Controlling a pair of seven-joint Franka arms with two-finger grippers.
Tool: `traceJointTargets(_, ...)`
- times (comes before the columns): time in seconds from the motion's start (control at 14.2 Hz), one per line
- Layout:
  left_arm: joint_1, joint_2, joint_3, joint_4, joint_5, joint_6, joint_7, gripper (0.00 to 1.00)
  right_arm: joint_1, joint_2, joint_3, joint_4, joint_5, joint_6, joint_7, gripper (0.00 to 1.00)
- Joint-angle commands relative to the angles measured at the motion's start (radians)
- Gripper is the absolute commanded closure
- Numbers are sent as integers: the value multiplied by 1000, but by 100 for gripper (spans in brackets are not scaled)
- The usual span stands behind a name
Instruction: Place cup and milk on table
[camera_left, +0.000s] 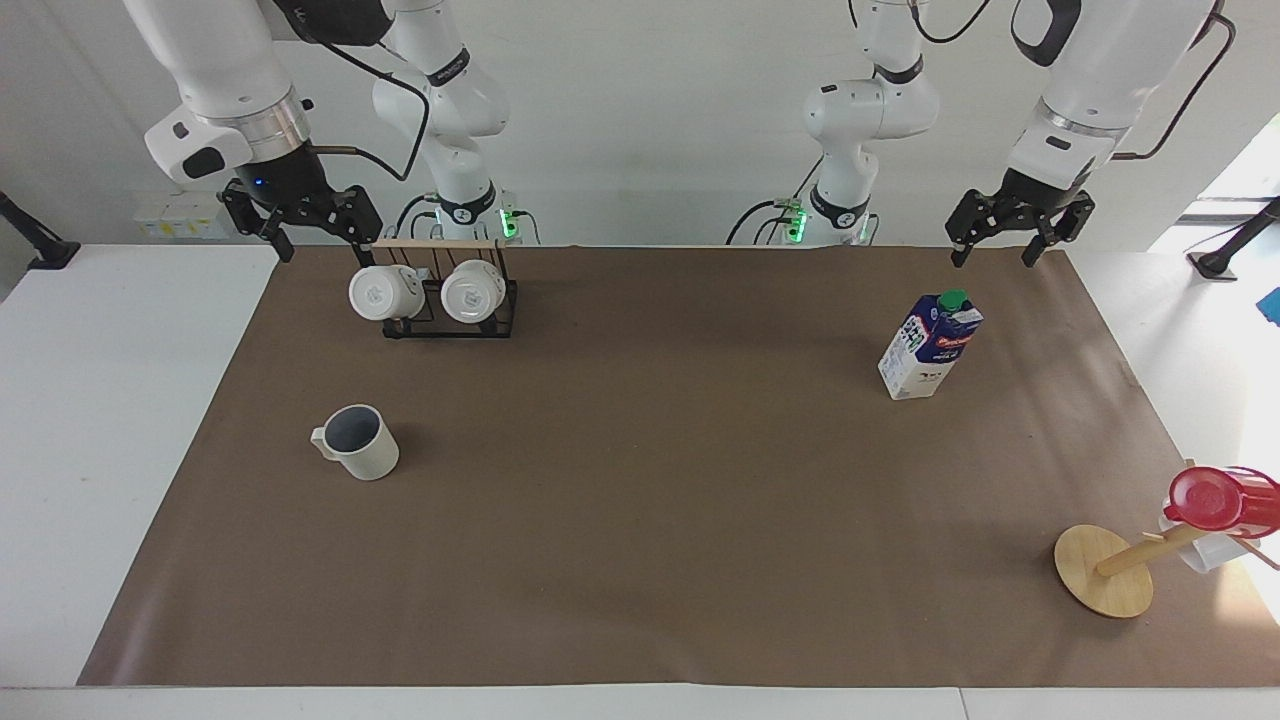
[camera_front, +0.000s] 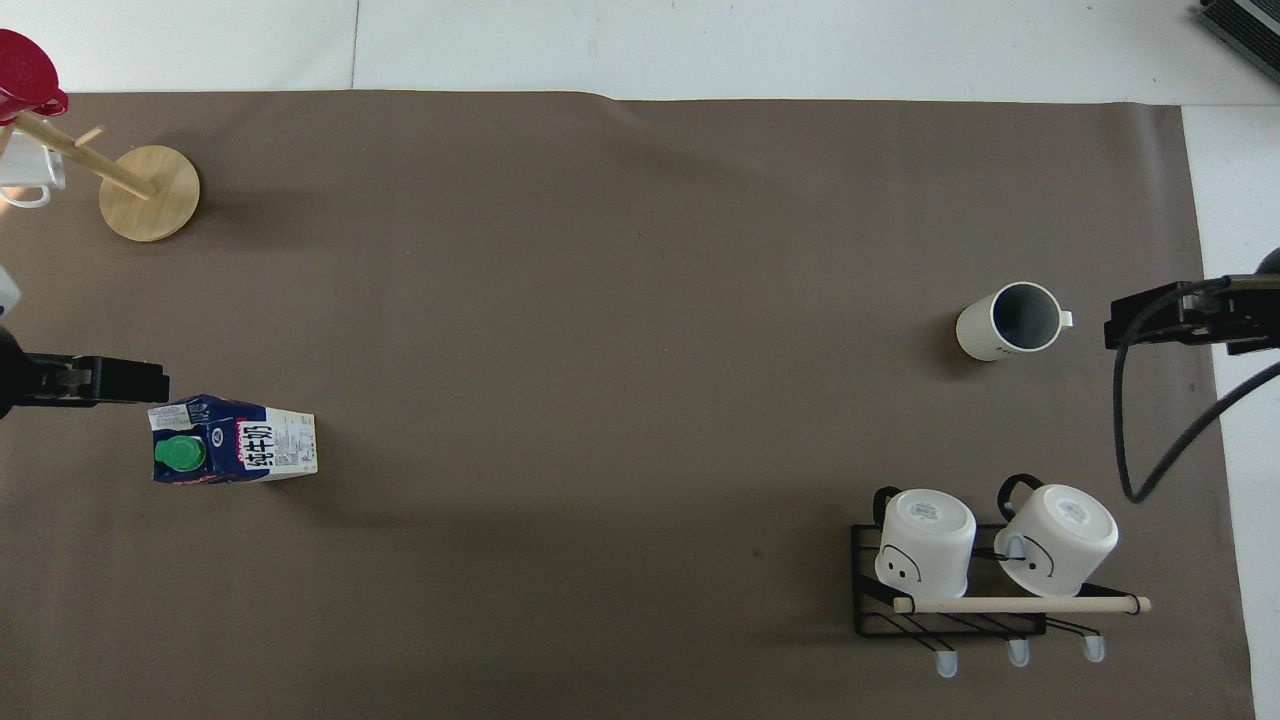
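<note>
Cream-white ribbed cup (camera_left: 359, 442) & tall blue-white milk carton (camera_left: 929, 346) upright on brown paper sheet (camera_left: 640, 500); cup w/ right gripper (camera_left: 314, 232) raised toward robots' side, carton likewise w/ left gripper (camera_left: 999, 246), both jaws apart, empty.

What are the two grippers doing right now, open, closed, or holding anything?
Left gripper: open, holding nothing, raised near the milk.
Right gripper: open, holding nothing, raised beside the lone white mug.

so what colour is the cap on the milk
Green; the milk cap shows best in the overhead view.
</note>
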Motion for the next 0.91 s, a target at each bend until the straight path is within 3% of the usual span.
traceJointTargets(0.0, 3, 5, 2, 19, -8, -22, 6, 0, -1, 4, 5, 10, 2, -8, 16, 0)
traceJointTargets(0.84, 3, 5, 2, 19, -8, -22, 6, 0, -9, 4, 5, 10, 2, -10, 14, 0)
